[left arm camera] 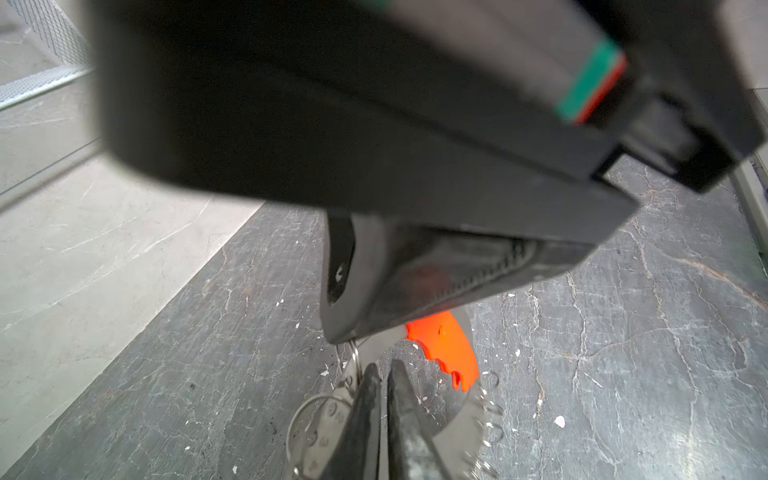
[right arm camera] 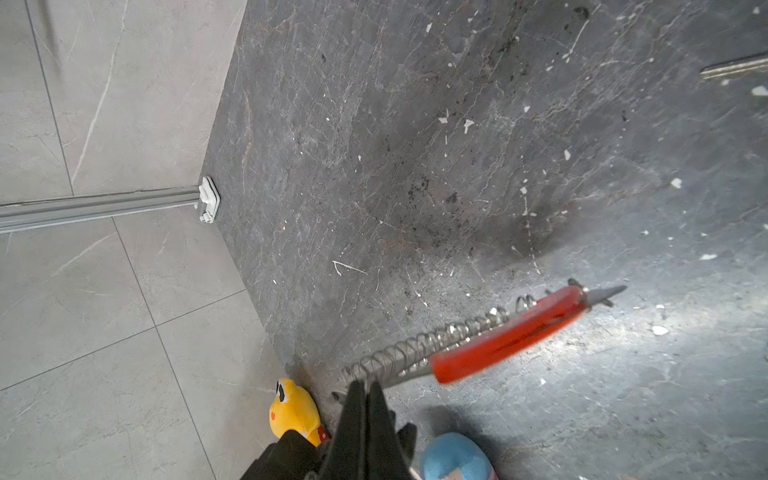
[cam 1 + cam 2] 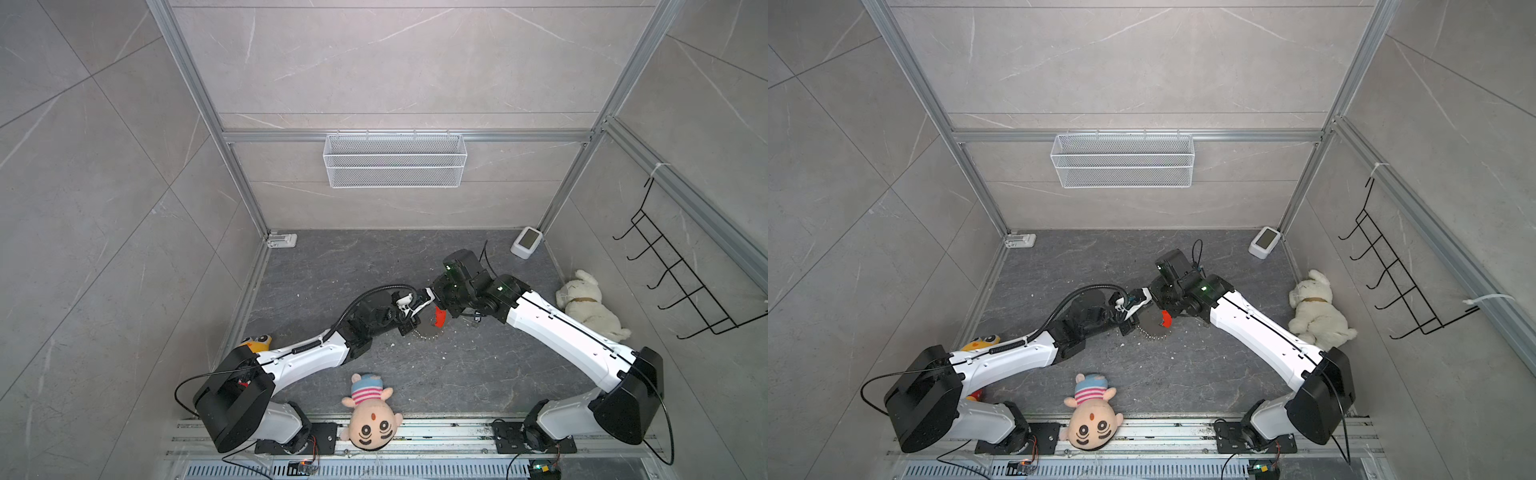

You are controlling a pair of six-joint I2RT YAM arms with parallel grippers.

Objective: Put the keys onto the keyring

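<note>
Black right gripper (image 2: pixel 365 388): I see it clamped fully together on the bare metal end of the keyring (image 2: pixel 469 328), which juts out edge-on from it.
Feel of the keyring: stiff steel loop, loose small rings (image 2: pixel 415 345) strung along it, red segment (image 2: pixel 507 336) further out; I judge it light, rattly and slick where bare.
Left gripper (image 1: pixel 385 368): fingers (image 1: pixel 365 415) all but together, a thin slit between, right at the loop; whether anything is pinched I cannot tell.
Keys (image 2: pixel 735 68): only a dull blade shows, flat on the dark stone slab (image 2: pixel 415 166), well apart from the keyring.
Where to hold: I'd take the head end, cut off at the frame edge, not the thin, slippery blade lying flush on stone.
</note>
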